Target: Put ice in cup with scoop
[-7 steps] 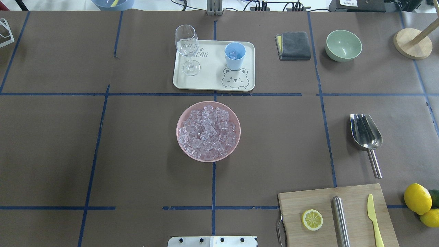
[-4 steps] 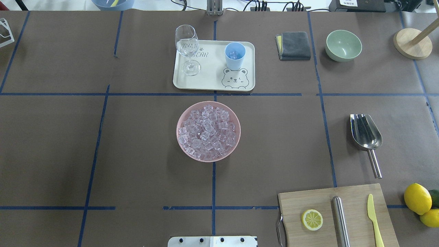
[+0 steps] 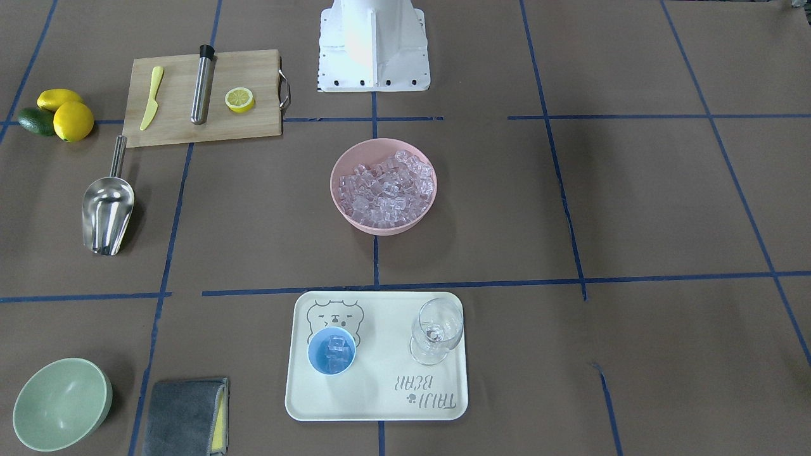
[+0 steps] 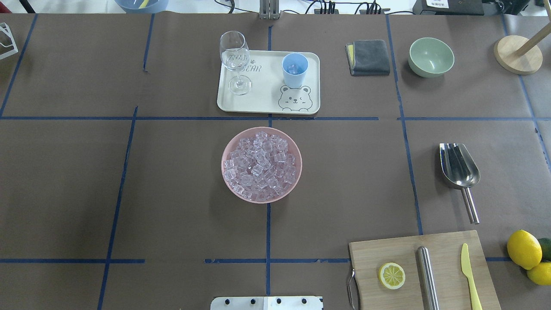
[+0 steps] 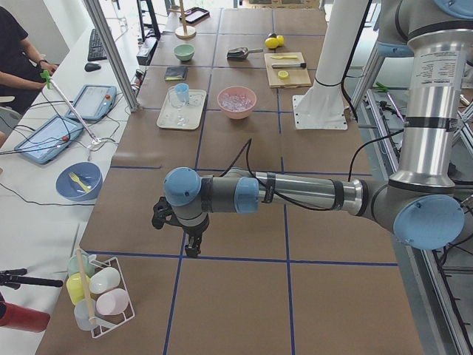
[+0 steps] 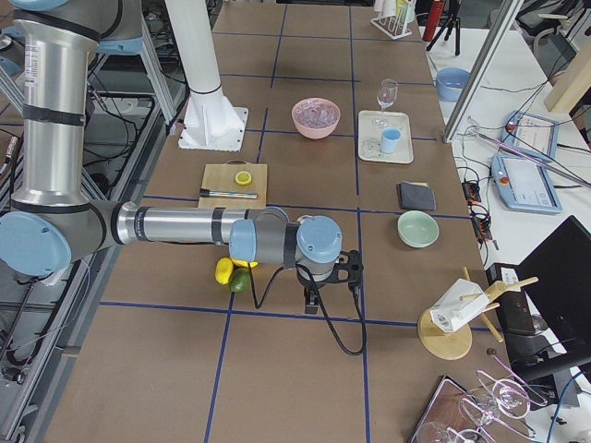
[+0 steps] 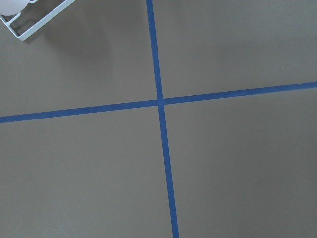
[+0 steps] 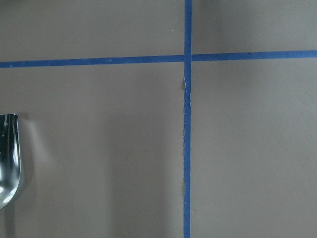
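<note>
The ice (image 4: 260, 168) fills a pink bowl (image 4: 224, 165) at the table's middle. The light-blue cup (image 4: 295, 69) stands on a cream tray (image 4: 267, 97) behind it and holds a few cubes (image 3: 336, 350). The steel scoop (image 4: 459, 165) lies flat on the table at the right, handle toward the robot; its edge shows in the right wrist view (image 8: 7, 163). Both grippers show only in the side views: the left gripper (image 5: 191, 248) hangs over bare table far left, the right gripper (image 6: 312, 303) far right near the lemons. I cannot tell whether either is open.
A wine glass (image 4: 235, 60) stands on the tray's left. A grey cloth (image 4: 368, 57), a green bowl (image 4: 431, 57) and a wooden stand (image 4: 518, 54) are at back right. A cutting board (image 4: 374, 254) with a lemon half, steel cylinder and knife, and lemons (image 4: 524, 249), are at front right.
</note>
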Tool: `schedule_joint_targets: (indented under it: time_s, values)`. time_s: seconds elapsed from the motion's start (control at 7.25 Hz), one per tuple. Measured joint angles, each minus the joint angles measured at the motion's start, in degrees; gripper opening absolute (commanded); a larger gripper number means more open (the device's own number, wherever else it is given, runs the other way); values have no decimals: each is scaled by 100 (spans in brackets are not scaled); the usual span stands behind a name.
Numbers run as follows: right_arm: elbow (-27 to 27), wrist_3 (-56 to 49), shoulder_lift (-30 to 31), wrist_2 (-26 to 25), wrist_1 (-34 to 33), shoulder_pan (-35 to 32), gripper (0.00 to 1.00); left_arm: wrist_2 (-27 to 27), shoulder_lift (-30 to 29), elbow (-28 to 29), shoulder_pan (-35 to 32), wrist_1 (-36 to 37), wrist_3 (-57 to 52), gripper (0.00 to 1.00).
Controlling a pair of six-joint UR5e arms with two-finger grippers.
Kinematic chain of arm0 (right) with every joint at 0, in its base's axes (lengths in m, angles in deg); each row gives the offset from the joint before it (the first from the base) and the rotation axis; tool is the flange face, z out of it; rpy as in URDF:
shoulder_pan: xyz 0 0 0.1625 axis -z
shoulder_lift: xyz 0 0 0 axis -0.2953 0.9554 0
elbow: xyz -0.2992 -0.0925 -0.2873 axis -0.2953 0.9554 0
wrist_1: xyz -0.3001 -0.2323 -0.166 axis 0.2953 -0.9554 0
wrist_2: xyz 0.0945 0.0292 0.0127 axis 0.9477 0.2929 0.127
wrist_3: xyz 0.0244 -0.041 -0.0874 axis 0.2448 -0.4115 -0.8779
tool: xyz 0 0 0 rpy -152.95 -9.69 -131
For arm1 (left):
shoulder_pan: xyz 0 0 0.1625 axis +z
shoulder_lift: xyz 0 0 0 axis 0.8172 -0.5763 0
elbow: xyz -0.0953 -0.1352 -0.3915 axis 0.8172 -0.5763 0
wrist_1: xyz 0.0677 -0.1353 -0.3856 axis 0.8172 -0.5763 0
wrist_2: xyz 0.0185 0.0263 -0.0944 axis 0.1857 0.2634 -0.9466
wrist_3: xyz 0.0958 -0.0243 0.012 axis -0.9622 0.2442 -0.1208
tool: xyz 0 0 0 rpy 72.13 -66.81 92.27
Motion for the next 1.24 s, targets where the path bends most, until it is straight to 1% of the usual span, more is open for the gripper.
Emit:
schedule_joint_targets:
  time_s: [0.55,1.24]
  values:
    - [10,23,-21,-41,1,-85,100,14,-27,-1,3,0,20,100]
    - [-4,31,-107,-241,1,-88,100,15,-61,1,2,0,42,100]
